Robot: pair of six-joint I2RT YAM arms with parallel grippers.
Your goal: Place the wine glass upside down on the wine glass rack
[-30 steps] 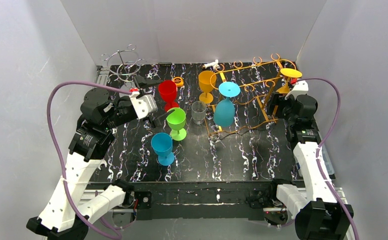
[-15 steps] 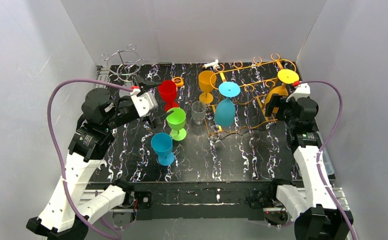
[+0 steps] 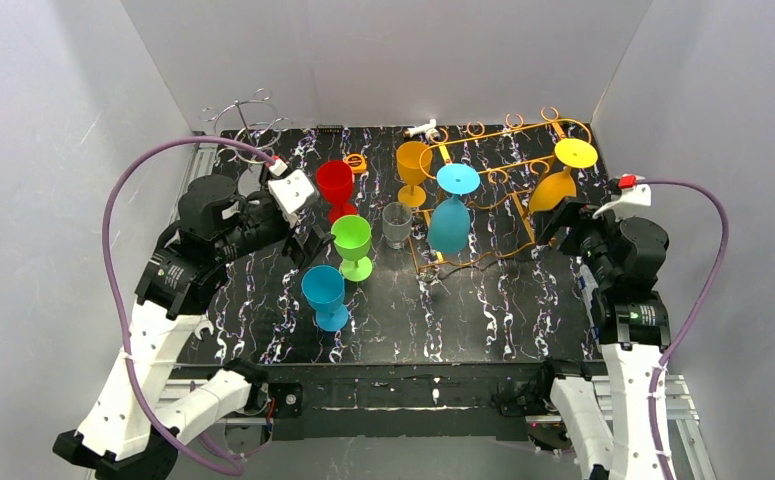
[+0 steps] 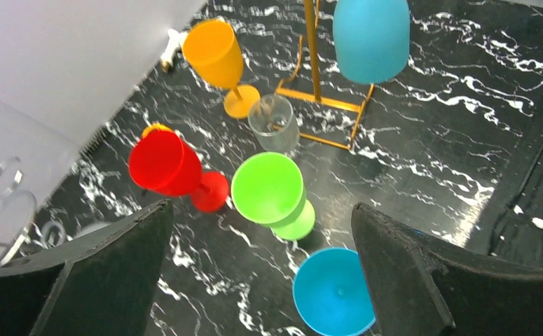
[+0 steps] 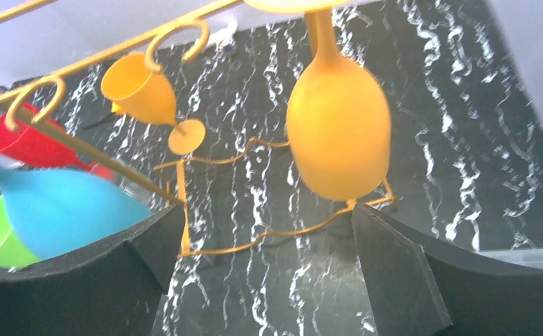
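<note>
The orange wire wine glass rack (image 3: 503, 170) stands at the back right. A yellow wine glass (image 3: 553, 190) hangs upside down from its right end, and nothing grips it. In the right wrist view this yellow wine glass (image 5: 337, 136) hangs just ahead of my right gripper (image 5: 267, 210), which is open and empty. From above, the right gripper (image 3: 561, 225) sits just near of the glass. A blue glass (image 3: 449, 222) also hangs inverted. My left gripper (image 3: 313, 243) is open, beside the upright green glass (image 3: 352, 238). The left wrist view shows the left gripper (image 4: 261, 205) above that green glass (image 4: 267, 187).
Upright on the mat stand a red glass (image 3: 335, 183), an orange glass (image 3: 412, 160), a blue glass (image 3: 324, 290) and a small clear glass (image 3: 397, 222). A silver wire rack (image 3: 248, 125) stands at the back left corner. White walls enclose the table.
My right gripper opened, let go of the yellow glass on the rack, and drew back toward the near right. The left arm shifted slightly toward the green glass.
</note>
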